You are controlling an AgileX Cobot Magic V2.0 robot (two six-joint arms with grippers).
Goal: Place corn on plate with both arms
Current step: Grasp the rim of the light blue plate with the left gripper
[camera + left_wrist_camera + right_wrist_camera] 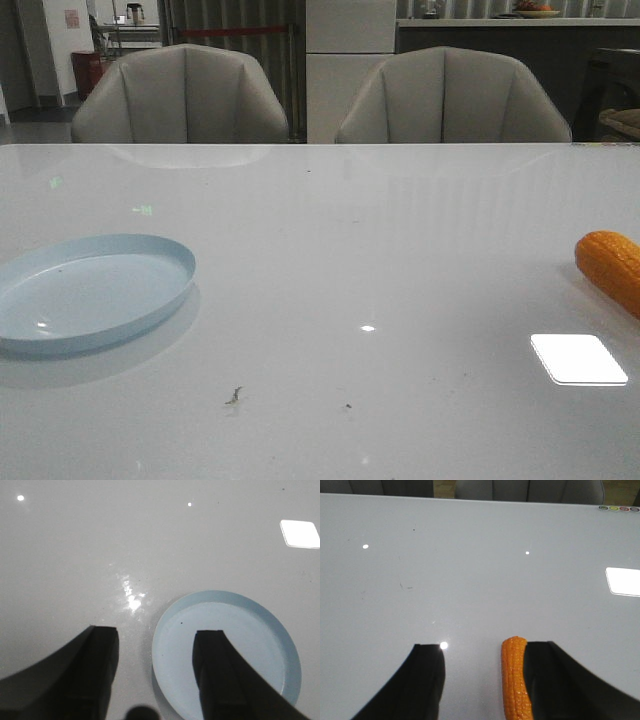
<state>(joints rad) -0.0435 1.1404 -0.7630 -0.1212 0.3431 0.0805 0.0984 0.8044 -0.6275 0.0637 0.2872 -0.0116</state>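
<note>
Two task things lie well apart on the glossy grey worktop (330, 260), with both grippers spread and holding nothing.

No readable brand or writing shows; the small coloured round marks at the upper right of the right wrist view are too tiny to make out. In the front view the pale blue plate (90, 290) sits at the lower left, its left side cut off by the frame edge, and the orange corn (612, 268) lies at the far right, also cut off. The left gripper (156, 672) hangs over the plate's edge, one finger (225, 680) covering part of it. The right gripper (482, 685) hangs well above the corn, which shows just beside one finger (565, 680); they are not touching. Two grey chairs (180, 95) stand behind.
</note>
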